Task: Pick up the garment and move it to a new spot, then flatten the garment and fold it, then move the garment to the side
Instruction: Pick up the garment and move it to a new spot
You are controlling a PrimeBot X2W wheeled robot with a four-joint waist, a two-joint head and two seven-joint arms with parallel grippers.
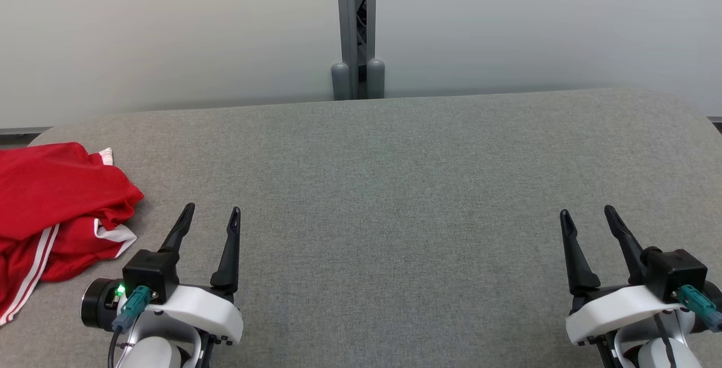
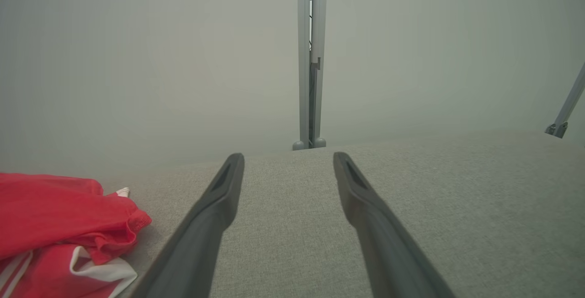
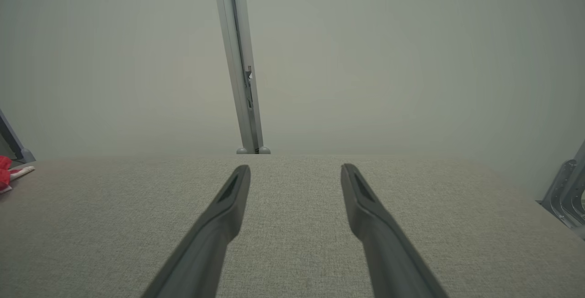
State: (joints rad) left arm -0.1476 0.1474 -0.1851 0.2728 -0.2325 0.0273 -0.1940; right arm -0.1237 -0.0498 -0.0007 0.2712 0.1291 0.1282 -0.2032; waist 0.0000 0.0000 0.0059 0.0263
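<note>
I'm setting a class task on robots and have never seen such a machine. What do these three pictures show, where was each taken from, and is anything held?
This is a two-armed robot. One picture looks down from a camera on its head; the other two come from cameras on its wrists, looking along each gripper's two long dark fingers. The left gripper and right gripper both stand open over a grey fabric-covered table, holding nothing. A crumpled red garment with white stripes lies at the table's left side, near the left gripper but untouched. A grey metal post stands behind the table.
</note>
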